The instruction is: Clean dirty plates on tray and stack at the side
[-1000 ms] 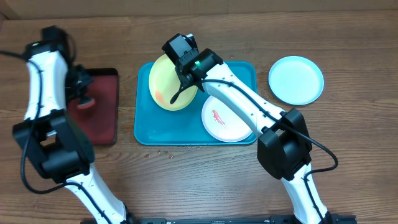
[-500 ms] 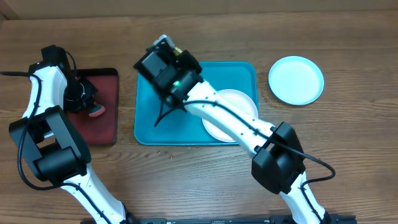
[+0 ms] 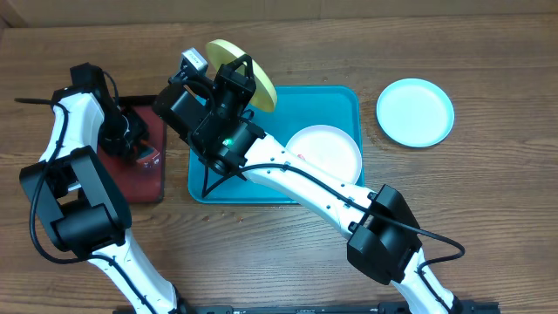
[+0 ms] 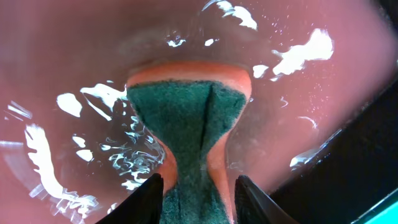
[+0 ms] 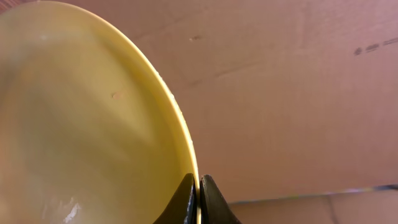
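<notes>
Wooden desk point(image 3: 488, 218): right gripper point(image 5: 199, 186) jaws pinch the rim of the yellow-green plate point(image 3: 248, 65), upper centre, above the tray point(image 3: 340, 100). Left gripper point(image 4: 199, 199) jaws flank the sponge point(image 4: 186, 118) — grip unclear. Scrubbing step; next, leave sponge on red mat.

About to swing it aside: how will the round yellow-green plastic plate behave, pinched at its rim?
The round yellow-green plastic plate is likely stiff: its rim shows no bend where the right end effector pinches it. Its surface looks glossy, so it may pivot or slip in that narrow edge grip.
</notes>
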Motion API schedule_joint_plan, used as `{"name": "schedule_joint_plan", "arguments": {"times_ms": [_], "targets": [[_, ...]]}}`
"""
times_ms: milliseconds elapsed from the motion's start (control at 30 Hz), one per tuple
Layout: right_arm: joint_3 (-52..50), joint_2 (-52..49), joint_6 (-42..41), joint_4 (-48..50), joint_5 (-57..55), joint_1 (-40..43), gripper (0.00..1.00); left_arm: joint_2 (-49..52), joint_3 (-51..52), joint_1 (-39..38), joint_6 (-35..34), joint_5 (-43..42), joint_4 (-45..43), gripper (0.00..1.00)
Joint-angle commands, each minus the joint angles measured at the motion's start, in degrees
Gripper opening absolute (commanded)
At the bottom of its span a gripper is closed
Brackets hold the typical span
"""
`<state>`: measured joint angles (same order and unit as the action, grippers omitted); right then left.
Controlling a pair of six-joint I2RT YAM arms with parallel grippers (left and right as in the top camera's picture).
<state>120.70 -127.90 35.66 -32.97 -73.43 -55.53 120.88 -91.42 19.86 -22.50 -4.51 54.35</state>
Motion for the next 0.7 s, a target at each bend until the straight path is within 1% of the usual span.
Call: {"name": "schedule_joint_plan", "arguments": {"times_ms": [0, 133, 167, 233, 267, 300, 333, 367, 400, 433, 467, 567, 600, 667], "targets": [[1.7, 3.1, 3.8, 0.8, -3.9, 0.0, 0.04, -1.3, 0.2, 0.2, 1.2, -0.4, 0.0, 0.40], [1.7, 3.1, 9.6, 3.7, -6.2, 0.0, 0.04, -1.5, -3.1, 1.1, 3.3, -0.4, 3.3, 0.38], [1.7, 3.1, 12.9, 7.3, -8.0, 0.1, 0.04, -1.6, -6.2, 1.7, 3.2, -0.4, 6.0, 0.39], [1.7, 3.1, 12.4, 11.5, -9.1, 0.2, 0.04, -1.6, -9.3, 2.0, 3.2, -0.4, 8.7, 0.44], [1.6, 3.1, 7.8, 13.5, -8.7, 0.2, 0.04, -1.6, -11.0, 2.1, 3.1, -0.5, 10.1, 0.48], [1.5, 3.1, 2.2, 13.2, -7.5, 0.2, 0.04, -1.6, -11.8, 2.1, 3.1, -0.5, 10.8, 0.52], [1.4, 3.1, -3.7, 10.5, -4.9, 0.2, 0.04, -1.6, -12.7, 2.1, 2.8, -0.5, 11.6, 0.58], [1.2, 3.1, -7.4, 3.8, 1.8, 0.5, 0.04, -1.6, -12.9, 2.0, 2.7, -0.5, 11.8, 0.67], [1.2, 3.0, -8.2, -4.1, 10.7, 1.0, 0.04, -1.6, -12.9, 1.9, 2.6, -0.7, 11.8, 0.99], [1.2, 2.9, -10.6, -8.4, 16.3, 1.8, 0.04, -1.5, -12.9, 1.9, 2.6, -0.7, 11.9, 1.00], [1.2, 2.9, -14.8, -10.6, 18.6, 2.6, 0.04, -1.5, -12.9, 1.9, 2.6, -0.7, 12.0, 1.00], [1.5, 3.4, -31.5, -16.3, 20.0, 6.8, 0.04, -1.5, -12.9, 1.9, 2.6, -0.7, 13.1, 1.00], [2.2, 4.2, -36.9, -19.7, 24.4, 9.6, 0.04, -1.5, -12.9, 1.8, 2.6, -0.9, 13.2, 1.00], [3.2, 5.6, -40.5, -23.6, 35.4, 14.3, 0.04, -1.5, -12.9, 1.7, 2.6, -2.0, 13.2, 1.00]]}}
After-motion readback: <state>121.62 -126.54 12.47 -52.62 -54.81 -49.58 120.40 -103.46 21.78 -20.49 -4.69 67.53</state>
